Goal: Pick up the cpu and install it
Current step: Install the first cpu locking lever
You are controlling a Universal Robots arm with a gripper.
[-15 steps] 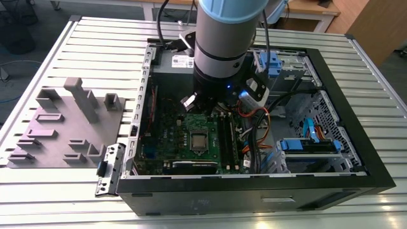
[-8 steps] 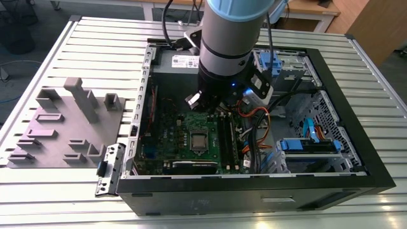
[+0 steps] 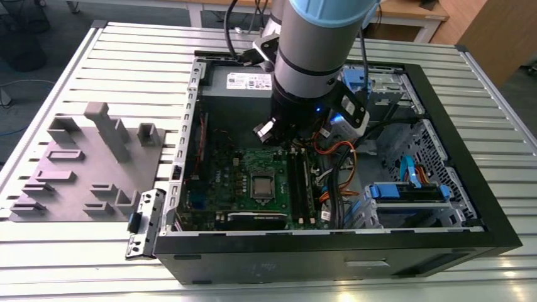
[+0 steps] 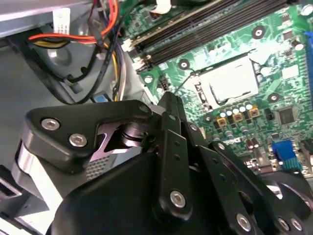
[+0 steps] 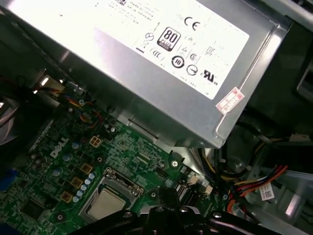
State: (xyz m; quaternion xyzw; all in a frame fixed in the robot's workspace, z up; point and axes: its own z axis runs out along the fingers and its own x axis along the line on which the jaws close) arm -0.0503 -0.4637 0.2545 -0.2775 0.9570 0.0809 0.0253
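The cpu (image 3: pixel 263 186) lies flat in the socket (image 3: pixel 263 171) on the green motherboard (image 3: pixel 226 182), inside the open computer case (image 3: pixel 470 189) on the slatted table (image 3: pixel 126 56). It is square, so no long axis can be told; its silver top faces up, edges parallel to the socket frame. In both wrist views the cpu (image 5: pixel 108 201) (image 4: pixel 230 81) sits within the frame — its lower corner is cut off by the gripper linkage in the first wrist view.

The gripper (image 4: pixel 168 105) hangs above the board, just beside the socket and apart from the cpu. In the second wrist view its black fingers (image 4: pixel 171 127) stand close together with nothing between them. In the exterior view the arm (image 3: pixel 315 56) hides the gripper tips and part of the power supply (image 5: pixel 161 54).

A grey tray (image 3: pixel 84 170) with upright blocks rests on the table at the exterior view's left.
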